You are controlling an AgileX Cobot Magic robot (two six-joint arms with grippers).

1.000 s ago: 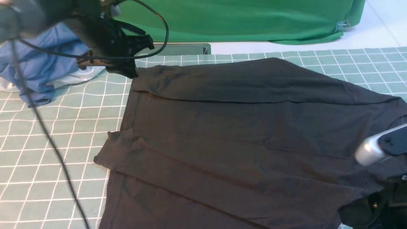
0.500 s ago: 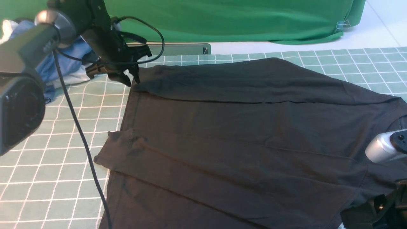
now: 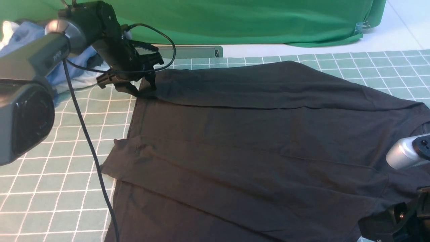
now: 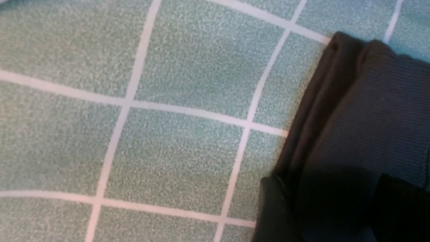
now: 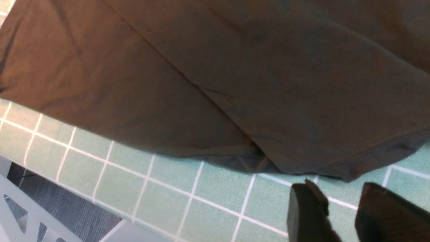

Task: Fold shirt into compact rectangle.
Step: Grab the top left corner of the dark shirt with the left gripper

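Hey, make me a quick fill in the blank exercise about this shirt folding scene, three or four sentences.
1. The black shirt lies on a green mat marked with a white ____.
2. The left pincer sits at the shirt's far ____ corner.
3. The right pincer, jaws apart, holds ____.
4. Beyond the left arm lies a ____ garment.
Missing words: grid; left; nothing; blue.
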